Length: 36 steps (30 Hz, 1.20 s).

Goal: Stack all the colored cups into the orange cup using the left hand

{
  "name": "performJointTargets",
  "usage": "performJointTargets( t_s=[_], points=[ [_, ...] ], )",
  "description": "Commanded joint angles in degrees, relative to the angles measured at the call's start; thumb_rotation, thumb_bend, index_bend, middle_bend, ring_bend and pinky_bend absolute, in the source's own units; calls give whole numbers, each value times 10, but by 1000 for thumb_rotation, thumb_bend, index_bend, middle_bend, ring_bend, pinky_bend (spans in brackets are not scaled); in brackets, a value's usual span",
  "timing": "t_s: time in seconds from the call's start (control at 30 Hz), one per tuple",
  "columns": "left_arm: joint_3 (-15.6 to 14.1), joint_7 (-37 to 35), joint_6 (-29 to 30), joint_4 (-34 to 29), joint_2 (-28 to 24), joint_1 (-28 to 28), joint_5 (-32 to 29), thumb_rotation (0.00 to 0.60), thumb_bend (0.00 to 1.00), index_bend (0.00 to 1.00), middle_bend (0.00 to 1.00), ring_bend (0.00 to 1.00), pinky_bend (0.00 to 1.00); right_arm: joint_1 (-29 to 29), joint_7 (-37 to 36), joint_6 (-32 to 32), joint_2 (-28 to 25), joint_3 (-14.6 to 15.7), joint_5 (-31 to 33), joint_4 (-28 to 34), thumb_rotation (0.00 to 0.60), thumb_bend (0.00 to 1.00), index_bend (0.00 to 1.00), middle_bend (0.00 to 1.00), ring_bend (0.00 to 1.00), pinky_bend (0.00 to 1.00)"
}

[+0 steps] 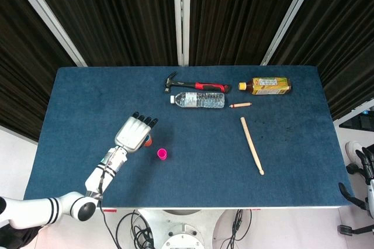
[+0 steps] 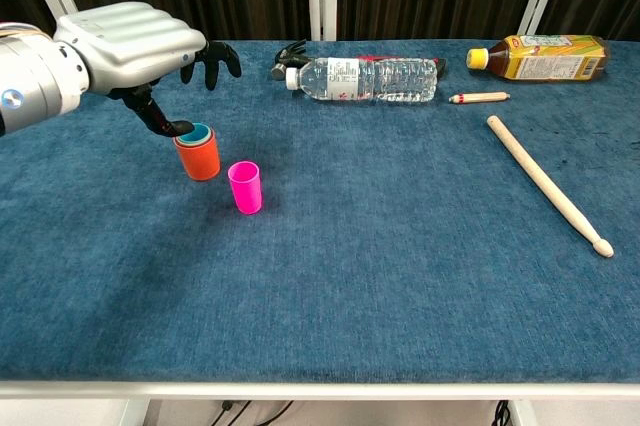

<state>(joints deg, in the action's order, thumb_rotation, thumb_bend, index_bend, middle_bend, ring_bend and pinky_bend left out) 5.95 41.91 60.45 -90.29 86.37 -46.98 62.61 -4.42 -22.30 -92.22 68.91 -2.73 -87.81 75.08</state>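
I see my left hand poised over the orange cup, fingers spread and gripping nothing, the blue cup nested inside and the pink cup just beside.

Robot lab test cell, black curtains, blue felt table, cabling beneath

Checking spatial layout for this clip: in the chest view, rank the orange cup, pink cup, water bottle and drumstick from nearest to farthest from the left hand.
1. orange cup, right under the left hand, at its fingers.
2. pink cup, just right of the orange one.
3. water bottle, centre rear.
4. drumstick, far right.
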Motion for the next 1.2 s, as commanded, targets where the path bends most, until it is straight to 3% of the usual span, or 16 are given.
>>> performJointTargets(
  t_s=[0.03,0.17,0.3,0.57,0.73,1.0,1.2],
  points=[
    [0,-1,5,-6,-4,2,3,600,271,195,288,323,283,0,2,-1,-1,0,0,2,600,216,0,0,0,0],
    [3,-5,17,-35,-17,8,8,600,266,197,291,323,281,-1,4,-2,-2,0,0,4,600,216,0,0,0,0],
    [0,-17,30,-101,-40,22,10,600,211,215,313,323,285,0,4,-3,-4,-2,2,7,600,216,0,0,0,0],
    [-39,0,56,-196,-64,47,58,600,169,263,331,325,319,-1,3,-9,-13,-6,2,18,600,216,0,0,0,0],
    [-55,20,72,-169,-30,56,103,600,169,264,330,325,317,-3,4,-15,-14,-6,0,22,600,216,0,0,0,0],
    [-48,32,56,-85,30,55,90,600,170,264,329,325,308,-2,8,-8,-12,-2,0,23,600,216,0,0,0,0],
    [-44,26,45,-62,47,53,91,600,170,270,329,325,307,0,4,0,-9,-3,4,15,600,216,0,0,0,0]
  ],
)
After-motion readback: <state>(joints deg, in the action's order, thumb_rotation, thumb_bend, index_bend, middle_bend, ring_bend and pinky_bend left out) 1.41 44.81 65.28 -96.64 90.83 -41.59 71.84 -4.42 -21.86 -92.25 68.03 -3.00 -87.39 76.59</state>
